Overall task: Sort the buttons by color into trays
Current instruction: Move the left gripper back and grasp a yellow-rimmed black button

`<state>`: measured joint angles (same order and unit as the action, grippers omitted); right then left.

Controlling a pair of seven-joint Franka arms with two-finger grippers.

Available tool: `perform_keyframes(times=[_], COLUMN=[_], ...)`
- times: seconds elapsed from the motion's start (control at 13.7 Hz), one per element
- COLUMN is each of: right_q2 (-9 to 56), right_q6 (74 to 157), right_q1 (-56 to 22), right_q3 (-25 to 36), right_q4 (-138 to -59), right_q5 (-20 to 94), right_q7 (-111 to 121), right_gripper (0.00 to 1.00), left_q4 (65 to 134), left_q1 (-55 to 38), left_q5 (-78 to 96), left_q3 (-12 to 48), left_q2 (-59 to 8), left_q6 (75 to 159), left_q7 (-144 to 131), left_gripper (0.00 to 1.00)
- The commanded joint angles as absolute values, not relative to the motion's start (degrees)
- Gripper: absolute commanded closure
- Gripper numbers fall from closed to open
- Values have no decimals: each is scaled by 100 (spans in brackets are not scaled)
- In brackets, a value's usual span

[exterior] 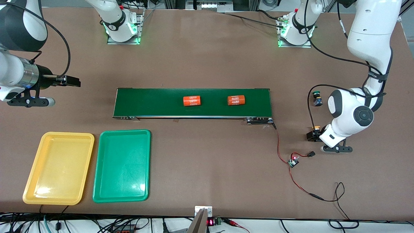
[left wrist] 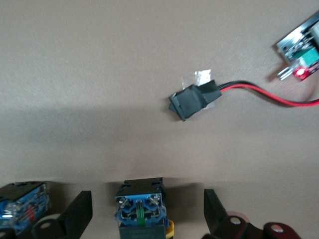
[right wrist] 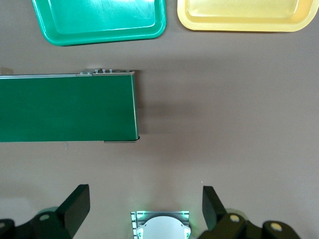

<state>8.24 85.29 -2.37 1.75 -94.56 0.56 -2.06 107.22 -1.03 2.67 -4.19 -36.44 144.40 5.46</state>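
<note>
Straddling a yellow-capped button [left wrist: 142,211] that is standing on the table [exterior: 207,181] at the left arm's end, my left gripper [left wrist: 148,215] is starting to close its fingers [left wrist: 79,214], one on each side and neither touching. A second button [left wrist: 22,204] is lying just beside it; a green-capped button [exterior: 317,98] is sitting farther from the front camera. A black connector [left wrist: 194,99] with red and black wires is lying near. My right gripper [right wrist: 145,211] is waiting, spread and empty, over bare table at the right arm's end. The yellow tray [exterior: 59,168] and green tray [exterior: 122,165] are lying side by side, nearer the camera than the conveyor belt [exterior: 192,103] bearing two orange cylinders [exterior: 192,100].
</note>
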Motion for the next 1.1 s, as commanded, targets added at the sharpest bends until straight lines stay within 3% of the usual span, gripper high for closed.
perform_keyframes(times=[0.0,0.15,0.29,0.51,0.8,1.02], right_q2=[826,826,826,826,826,826], right_q6=[8473,8473,8464,8438,8438,8438], right_q1=[-211,-211,-211,-211,-211,-211], right_q3=[167,167,167,167,167,167], right_q4=[-9448,-9448,-9448,-9448,-9448,-9448], right_q5=[141,141,141,141,149,149], right_q7=[-114,-114,-114,-114,-114,-114], right_gripper=[0,0,0,0,0,0], left_q4=[10810,10811,10784,10732,10276,10239], left_q1=[-158,-158,-158,-158,-167,-193], left_q5=[395,396,396,396,395,422], left_q3=[-483,-483,-483,-483,-396,121], left_q2=[-3586,-3534,-3463,-3253,-2918,-2673], left_q6=[14300,14055,13826,13729,12616,12121], left_q7=[388,-33,-53,-53,-62,-323], left_gripper=[47,67,73,76,76,75])
